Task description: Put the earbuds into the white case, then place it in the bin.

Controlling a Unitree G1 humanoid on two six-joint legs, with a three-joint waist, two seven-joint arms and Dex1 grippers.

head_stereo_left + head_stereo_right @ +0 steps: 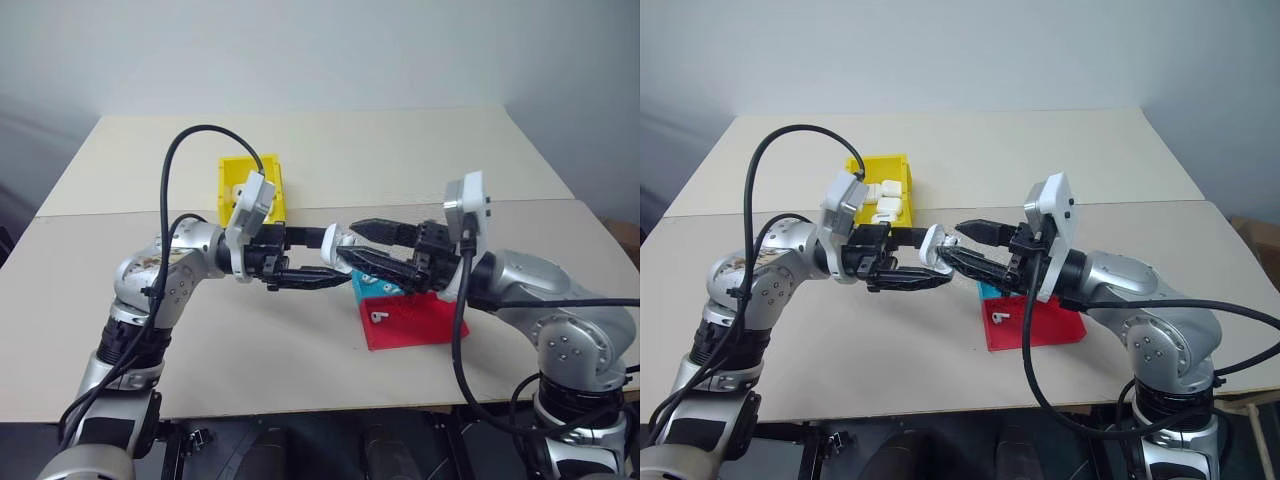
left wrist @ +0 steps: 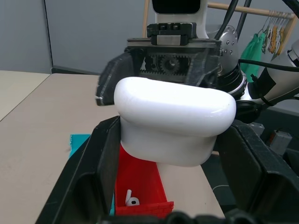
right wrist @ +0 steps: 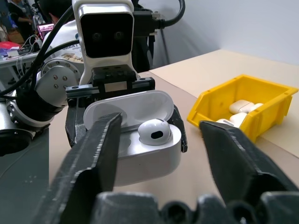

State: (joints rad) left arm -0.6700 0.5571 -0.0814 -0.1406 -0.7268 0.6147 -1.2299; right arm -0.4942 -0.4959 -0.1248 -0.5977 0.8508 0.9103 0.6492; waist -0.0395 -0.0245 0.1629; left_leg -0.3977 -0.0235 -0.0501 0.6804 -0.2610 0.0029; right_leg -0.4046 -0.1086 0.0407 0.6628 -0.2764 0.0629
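Glossy white hinged case, lid up, pinched in my left gripper, holds one earbud seated; my wide-open right gripper could nudge it out.

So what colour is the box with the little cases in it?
Bright yellow. The bin shows best in the right wrist view, with white cases inside.

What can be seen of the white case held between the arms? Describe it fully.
The white case is glossy, rounded plastic with its hinged lid open. One earbud sits in its base. The left end effector grips it by the sides, holding it above the table. The right end effector, fingers apart, faces it at close range.
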